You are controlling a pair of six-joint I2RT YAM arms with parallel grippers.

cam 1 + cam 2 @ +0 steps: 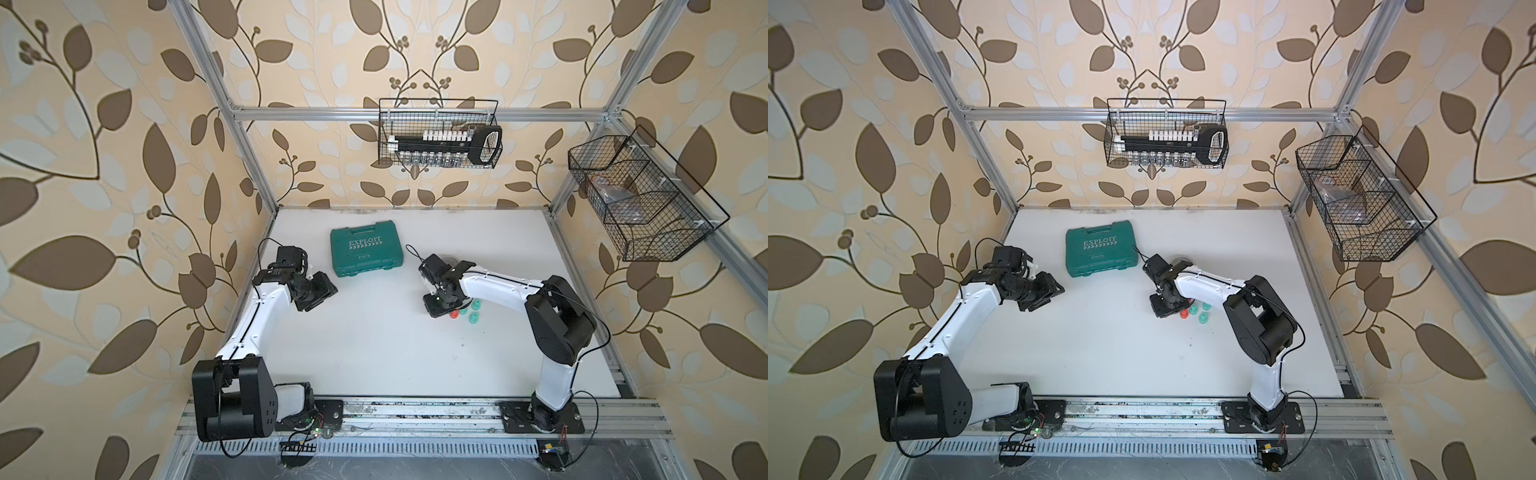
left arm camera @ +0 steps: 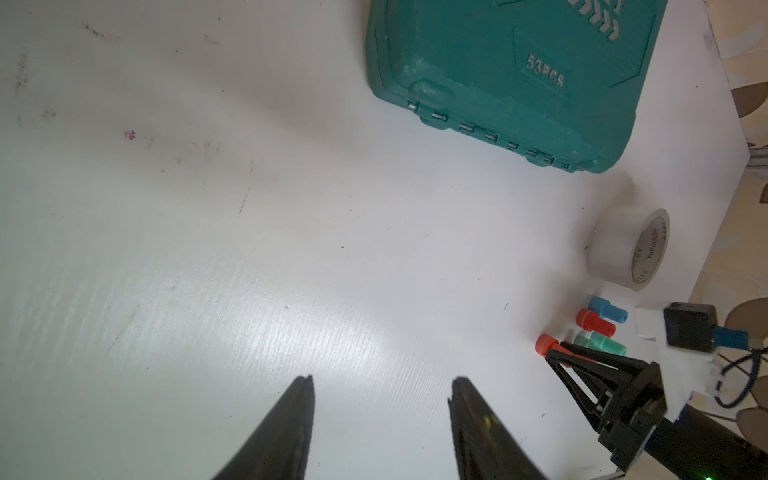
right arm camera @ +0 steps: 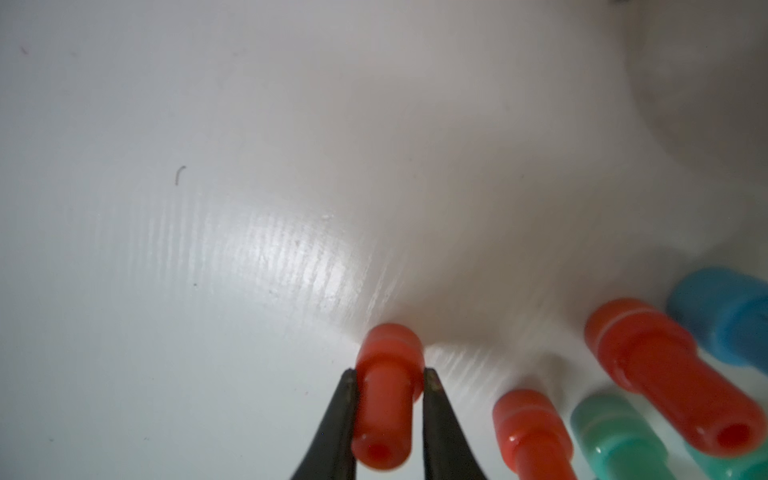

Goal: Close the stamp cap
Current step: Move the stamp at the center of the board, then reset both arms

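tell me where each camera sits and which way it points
Both top views: high above the front edge, looking down on the table, green case, left arm and right arm.
Left wrist: on the left arm, looking across the table at the case, tape roll and stamps; its own open jaws show.
Right wrist: on the right arm, close over the table; a red stamp between its own jaws.
Shared: both wrist views show that red stamp at the right arm's jaws.

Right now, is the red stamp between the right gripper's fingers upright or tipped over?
Upright: the red stamp stands on its wide end, stem up.
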